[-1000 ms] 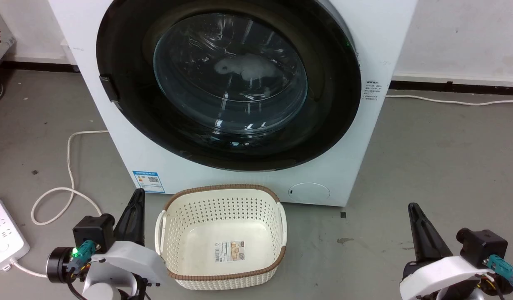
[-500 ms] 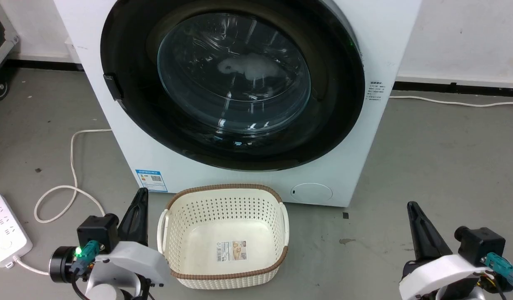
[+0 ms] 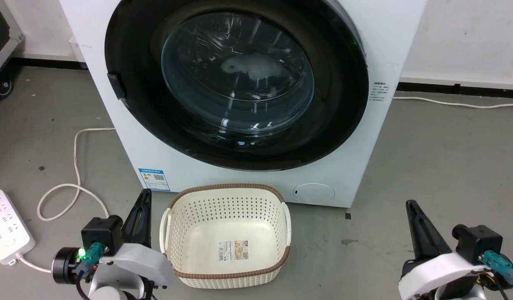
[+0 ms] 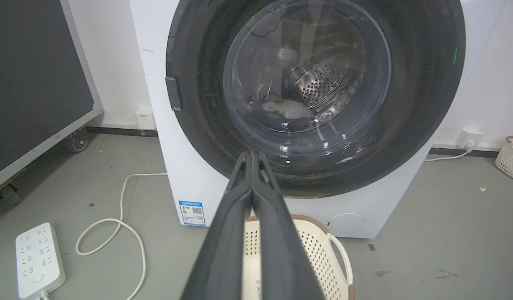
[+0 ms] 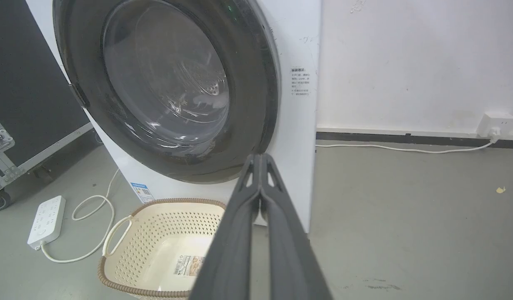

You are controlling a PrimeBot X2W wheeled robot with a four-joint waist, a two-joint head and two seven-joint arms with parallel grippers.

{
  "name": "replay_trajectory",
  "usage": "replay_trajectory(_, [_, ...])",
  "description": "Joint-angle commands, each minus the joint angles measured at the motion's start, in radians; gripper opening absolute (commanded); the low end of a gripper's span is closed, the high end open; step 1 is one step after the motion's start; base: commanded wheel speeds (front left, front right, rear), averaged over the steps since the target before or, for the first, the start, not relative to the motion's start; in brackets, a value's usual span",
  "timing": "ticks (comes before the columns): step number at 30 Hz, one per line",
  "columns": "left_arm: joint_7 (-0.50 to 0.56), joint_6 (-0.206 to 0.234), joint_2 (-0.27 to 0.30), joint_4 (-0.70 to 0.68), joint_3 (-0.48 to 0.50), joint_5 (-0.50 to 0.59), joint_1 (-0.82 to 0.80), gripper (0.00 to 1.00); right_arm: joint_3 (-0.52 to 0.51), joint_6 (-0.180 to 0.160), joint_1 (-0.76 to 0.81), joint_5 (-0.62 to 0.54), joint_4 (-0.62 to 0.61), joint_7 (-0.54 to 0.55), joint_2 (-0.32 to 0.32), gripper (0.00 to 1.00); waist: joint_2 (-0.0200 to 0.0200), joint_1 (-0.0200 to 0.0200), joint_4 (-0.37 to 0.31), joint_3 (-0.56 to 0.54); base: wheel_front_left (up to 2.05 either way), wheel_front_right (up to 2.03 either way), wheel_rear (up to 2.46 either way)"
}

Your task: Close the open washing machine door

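Both sets of jaws are clenched tight and empty. The left gripper (image 3: 145, 193) hangs low at the near left, just beside the left wall of the cream basket (image 3: 227, 186) but apart from it. In the left wrist view, the left gripper (image 4: 252, 155) has its two dark fingers (image 4: 233, 233) pressed together along their length, pointing toward the lower part of the door. The right gripper (image 3: 409, 203) hangs at the near right over bare floor, well apart from the machine. In the right wrist view, the right gripper (image 5: 260, 157) is pinched to a single point and touches nothing.

The washing machine door (image 3: 237, 75) lies flat against the front of the washing machine (image 3: 344, 175), at the far centre, with its latch tab (image 3: 116, 85) on the left edge. Whether it is fully latched cannot be told. Something pale lies inside, behind the glass. The basket stands empty on the floor right in front of the machine, between its blue sticker (image 3: 154, 179) and its small round cover (image 3: 314, 192). A white power strip (image 3: 8, 227) and a looped cable (image 3: 75, 158) lie on the floor at the left.

Compared with a second ago, the whole head view has slid slightly, so the camera has moved. The door sits against the machine just as it did, the basket keeps its place, and both grippers stay clenched.
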Motion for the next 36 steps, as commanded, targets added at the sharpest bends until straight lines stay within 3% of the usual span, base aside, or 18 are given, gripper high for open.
replay_trajectory(1, [0.006,-0.009,-0.011,-0.009,0.012,0.017,0.018,0.0,0.001,0.0,0.013,-0.009,-0.01,0.004,-0.001,0.0,-0.0001,0.0,0.001,0.0,0.0,0.0,0.0])
replay_trajectory(36, [0.062,-0.058,-0.102,-0.061,0.103,0.16,0.065,0.0,0.007,0.0,0.026,-0.072,-0.057,0.045,-0.001,0.0,-0.0001,0.0,0.025,0.001,0.0,0.0,0.0])
